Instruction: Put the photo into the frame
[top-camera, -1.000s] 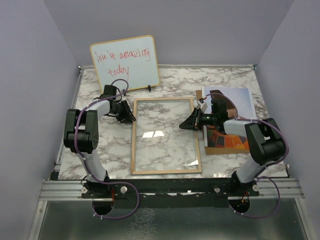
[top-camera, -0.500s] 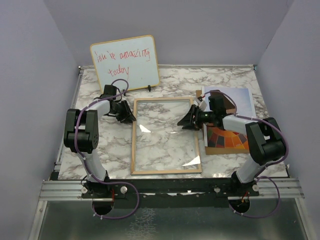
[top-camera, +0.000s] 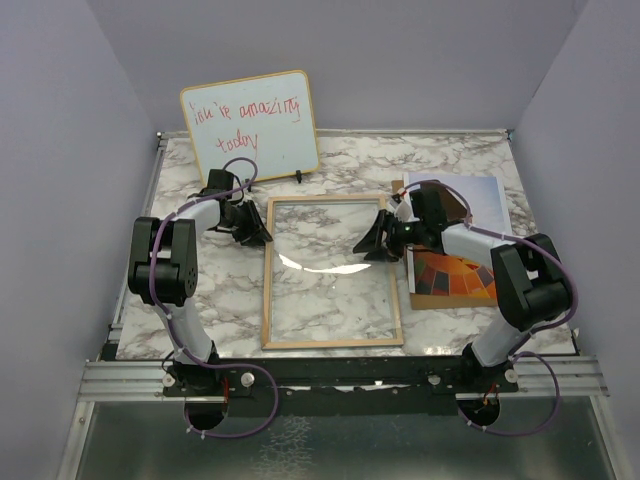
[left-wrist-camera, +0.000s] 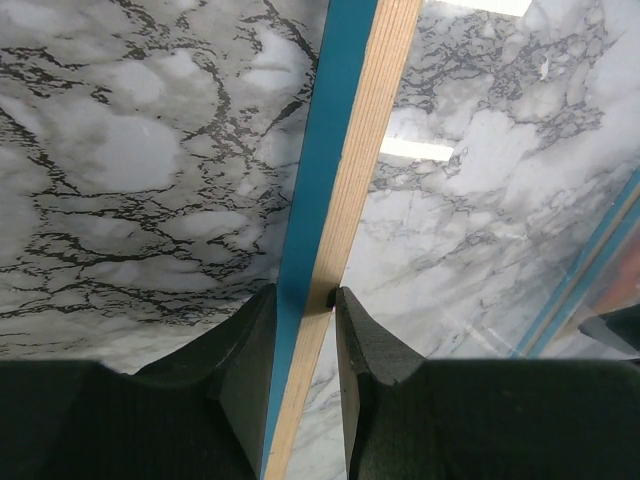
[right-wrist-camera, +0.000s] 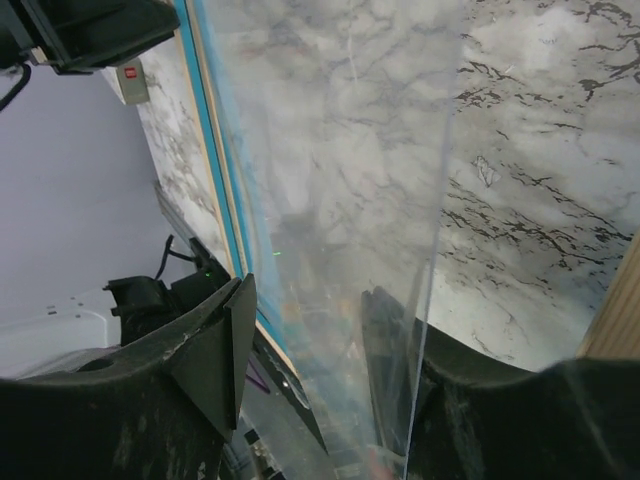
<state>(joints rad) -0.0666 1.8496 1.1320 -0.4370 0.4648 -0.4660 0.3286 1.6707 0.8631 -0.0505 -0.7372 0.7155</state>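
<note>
The frame (top-camera: 330, 343), light wood on its upper face, lies flat mid-table with its clear pane (top-camera: 330, 300) inside. My left gripper (top-camera: 262, 235) is shut on its left rail. In the left wrist view the fingers (left-wrist-camera: 250, 345) pinch the blue-and-wood rail (left-wrist-camera: 340, 150). My right gripper (top-camera: 368, 243) hovers over the frame's right side, open. In the right wrist view the jaws (right-wrist-camera: 310, 288) stand apart and the pane (right-wrist-camera: 340, 150) runs loosely across them, its free edge right of the right finger. The photo (top-camera: 455, 275) lies to the right, partly under the right arm.
A whiteboard (top-camera: 250, 125) with red handwriting leans at the back left, just behind the left gripper. The marble table (top-camera: 450, 160) ends at a metal rail (top-camera: 340, 375) by the arm bases. Purple walls close in on three sides.
My right gripper has opened and slid slightly left over the frame. The glare on the pane has shifted, so the pane has moved. Left arm unchanged.
</note>
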